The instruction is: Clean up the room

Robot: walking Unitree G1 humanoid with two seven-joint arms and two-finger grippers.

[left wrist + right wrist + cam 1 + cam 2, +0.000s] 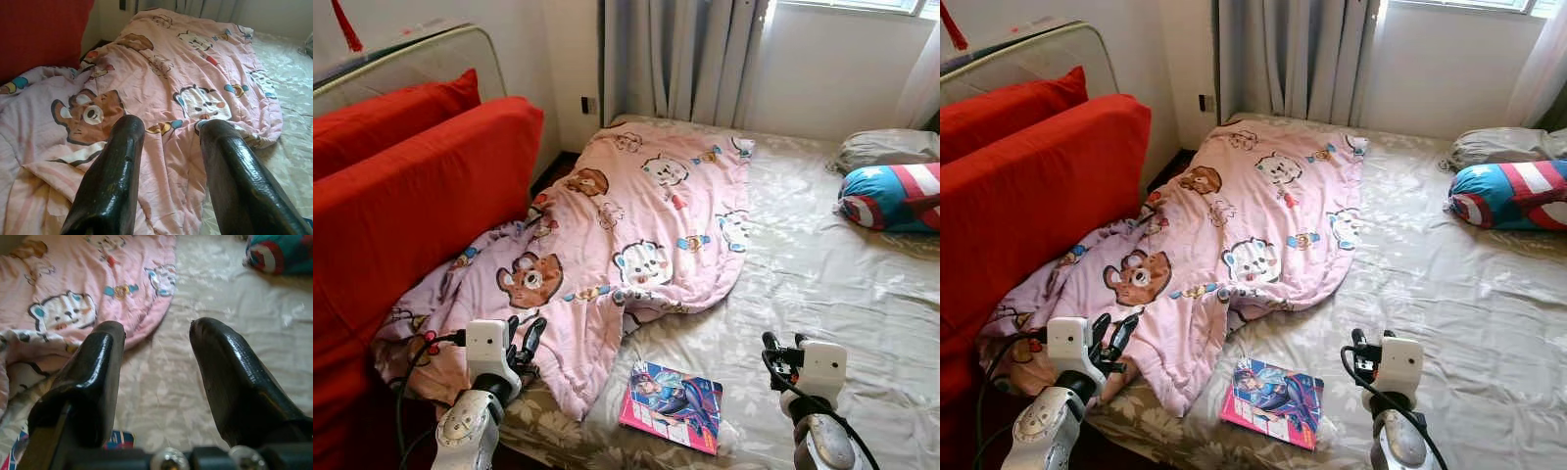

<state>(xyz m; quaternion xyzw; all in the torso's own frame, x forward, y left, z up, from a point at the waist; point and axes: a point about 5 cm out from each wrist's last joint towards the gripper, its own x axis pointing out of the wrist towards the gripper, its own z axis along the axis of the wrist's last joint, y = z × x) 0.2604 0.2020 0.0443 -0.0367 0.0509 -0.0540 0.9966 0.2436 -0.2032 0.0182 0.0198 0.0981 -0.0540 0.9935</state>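
Note:
A rumpled pink blanket printed with cartoon bears and cats lies across the left half of the bed, its near corner lying short of the front edge. Just right of that corner, near the bed's front edge, a colourful comic book lies flat. My left gripper hovers open over the blanket's near left corner, with nothing between its fingers. My right gripper is also open, above the bare sheet to the right of the book, and its fingers hold nothing.
A large red cushion leans against the bed's left side. A shield-patterned pillow and a grey pillow lie at the far right. Grey curtains hang behind the bed.

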